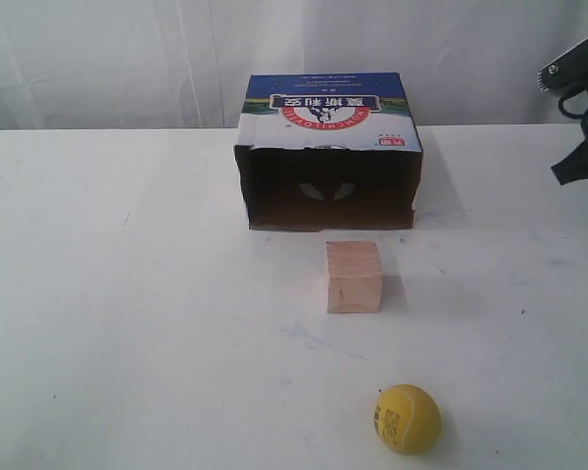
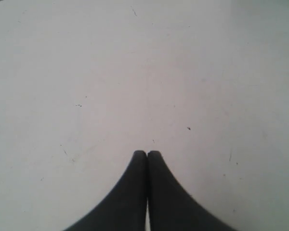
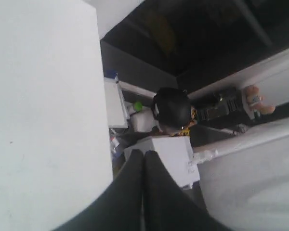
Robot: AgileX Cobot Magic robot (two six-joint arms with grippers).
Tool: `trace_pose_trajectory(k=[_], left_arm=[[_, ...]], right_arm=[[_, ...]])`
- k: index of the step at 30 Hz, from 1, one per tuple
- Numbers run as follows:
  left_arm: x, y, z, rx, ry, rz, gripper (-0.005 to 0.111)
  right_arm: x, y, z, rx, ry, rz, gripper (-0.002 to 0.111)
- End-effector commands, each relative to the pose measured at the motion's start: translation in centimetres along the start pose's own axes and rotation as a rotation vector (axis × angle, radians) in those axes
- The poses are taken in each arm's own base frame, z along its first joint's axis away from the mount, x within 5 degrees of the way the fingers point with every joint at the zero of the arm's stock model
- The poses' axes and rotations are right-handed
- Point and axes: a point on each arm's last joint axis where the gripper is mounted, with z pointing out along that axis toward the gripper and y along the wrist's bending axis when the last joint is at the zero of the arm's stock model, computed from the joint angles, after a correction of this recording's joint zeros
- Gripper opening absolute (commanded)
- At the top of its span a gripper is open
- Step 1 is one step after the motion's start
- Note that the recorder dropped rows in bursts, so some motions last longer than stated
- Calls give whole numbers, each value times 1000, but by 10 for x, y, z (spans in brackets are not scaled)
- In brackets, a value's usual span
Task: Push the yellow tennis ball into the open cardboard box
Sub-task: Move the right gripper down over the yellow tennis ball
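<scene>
- The left end effector (image 2: 147, 154) has its two black fingers pressed tight together, with nothing between them. Only bare white tabletop (image 2: 135, 72) lies under it.
- The open cardboard box (image 1: 328, 147) sits by the far edge of the tabletop, about the middle. Its dark open side faces the near edge.
- A pale wooden cube (image 1: 354, 277) stands just in front of the box, not touching it.
- The yellow tennis ball (image 1: 406, 418) rests close to the near edge, right of the cube, well apart from the box.
- The right end effector (image 3: 144, 154) is closed tight too, holding nothing. Its arm (image 1: 580, 98) shows by the far right corner.
</scene>
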Motion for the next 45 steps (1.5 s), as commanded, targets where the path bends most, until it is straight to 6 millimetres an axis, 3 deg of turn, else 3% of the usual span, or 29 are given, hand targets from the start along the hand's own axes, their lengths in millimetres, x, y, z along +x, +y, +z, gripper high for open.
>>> trace_pose_trajectory(k=[1, 2, 4, 7, 9, 11, 15, 16, 20, 23, 27, 30, 32, 45], left_arm=[[2, 0, 0, 4, 9, 6, 0], [2, 0, 0, 4, 9, 6, 0], [2, 0, 0, 4, 9, 6, 0], [2, 0, 0, 4, 9, 6, 0], [2, 0, 0, 4, 9, 6, 0], [2, 0, 0, 4, 9, 6, 0], [2, 0, 0, 4, 9, 6, 0], [2, 0, 0, 4, 9, 6, 0], [2, 0, 0, 4, 9, 6, 0], [2, 0, 0, 4, 9, 6, 0], [2, 0, 0, 4, 9, 6, 0], [2, 0, 0, 4, 9, 6, 0], [2, 0, 0, 4, 9, 6, 0], [2, 0, 0, 4, 9, 6, 0]], right_arm=[[-6, -25, 21, 55, -174, 471, 0], [-1, -34, 27, 44, -168, 812, 0], [6, -40, 36, -61, -116, 1135, 0], [7, -34, 49, -370, -46, 1289, 0], [8, -29, 55, -479, -46, 1121, 0], [14, -24, 56, -556, -39, 835, 0], [33, -12, 37, -742, 55, 255, 0], [33, -14, 31, -769, 59, 216, 0], [18, -25, -2, -808, -31, 235, 0], [4, -24, -48, -933, -96, 241, 0], [14, 10, -104, -1251, 6, 59, 0], [33, 36, -106, -1244, 65, -105, 0], [41, 45, -104, -1229, 133, -71, 0], [48, 78, -136, -1391, 268, -177, 0]])
